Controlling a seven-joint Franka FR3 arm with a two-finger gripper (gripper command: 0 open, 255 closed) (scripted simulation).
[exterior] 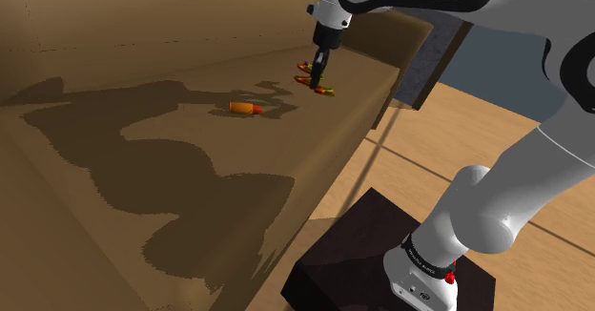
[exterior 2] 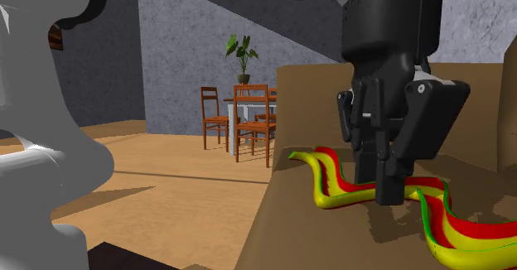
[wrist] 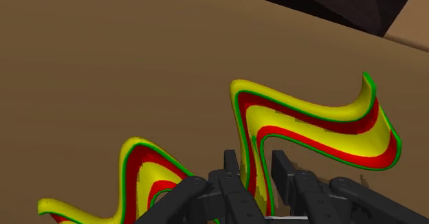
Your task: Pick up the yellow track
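Note:
The track [exterior: 319, 88] is a wavy strip, yellow with red bands and green edges, lying on the brown seat surface [exterior: 172, 223] near its far end. My black gripper [exterior: 316, 78] stands straight down on it. In the second exterior view the gripper [exterior 2: 388, 195] comes down on the middle of the track [exterior 2: 331, 181], whose curves spread to both sides. In the wrist view the gripper [wrist: 256, 178] has its two fingers pressed against either side of a narrow stretch of the track [wrist: 309, 119], shut on it. The track still rests on the surface.
A small orange object [exterior: 246, 108] lies on the seat to the shoulder view's left of the track. The seat's edge [exterior: 343, 156] drops to a wooden floor [exterior: 496, 137]. The dark stand [exterior: 381, 252] sits below. Chairs [exterior 2: 248, 119] and a plant [exterior 2: 241, 57] stand far off.

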